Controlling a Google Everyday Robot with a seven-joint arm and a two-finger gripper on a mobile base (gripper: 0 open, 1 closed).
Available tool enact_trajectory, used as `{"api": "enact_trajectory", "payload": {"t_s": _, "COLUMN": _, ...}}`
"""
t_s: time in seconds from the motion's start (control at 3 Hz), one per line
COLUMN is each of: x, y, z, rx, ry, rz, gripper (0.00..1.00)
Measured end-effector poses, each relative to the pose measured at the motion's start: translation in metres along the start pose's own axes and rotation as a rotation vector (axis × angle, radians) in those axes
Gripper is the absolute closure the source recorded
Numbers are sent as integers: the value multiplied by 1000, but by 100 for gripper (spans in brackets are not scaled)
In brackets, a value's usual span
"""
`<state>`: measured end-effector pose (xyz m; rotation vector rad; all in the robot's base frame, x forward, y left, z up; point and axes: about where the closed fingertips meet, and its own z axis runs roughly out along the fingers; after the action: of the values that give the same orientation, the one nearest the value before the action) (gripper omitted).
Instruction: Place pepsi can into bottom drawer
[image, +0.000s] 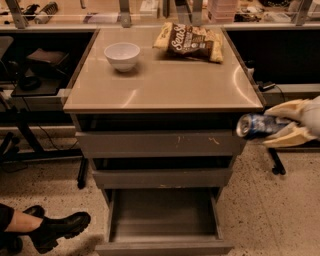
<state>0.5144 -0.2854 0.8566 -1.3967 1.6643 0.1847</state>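
Note:
My gripper (280, 125) comes in from the right edge, beside the cabinet's right side at the height of the top drawer. Its pale fingers (287, 108) are shut on the pepsi can (255, 125), a blue can lying on its side with its silver end facing left. The can overlaps the cabinet's right front corner in the view. The bottom drawer (162, 245) is pulled open below, a wide box with nothing in it. It lies lower and to the left of the can.
On the tan cabinet top (165, 85) stand a white bowl (122, 55) and a brown-and-yellow chip bag (190, 42). The two upper drawers (160, 145) are slightly ajar. A person's black boot (60, 227) rests on the floor at lower left. Dark table legs (274, 162) stand right.

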Motion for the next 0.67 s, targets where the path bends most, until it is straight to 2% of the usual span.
{"api": "enact_trajectory", "payload": {"t_s": 0.33, "x": 49, "y": 34, "z": 99, "rx": -47, "ry": 4, "rz": 4, "gripper": 100}}
{"api": "enact_trajectory", "payload": {"t_s": 0.67, "x": 107, "y": 53, "z": 193, "rx": -88, "ry": 45, "rz": 37, "gripper": 100}}
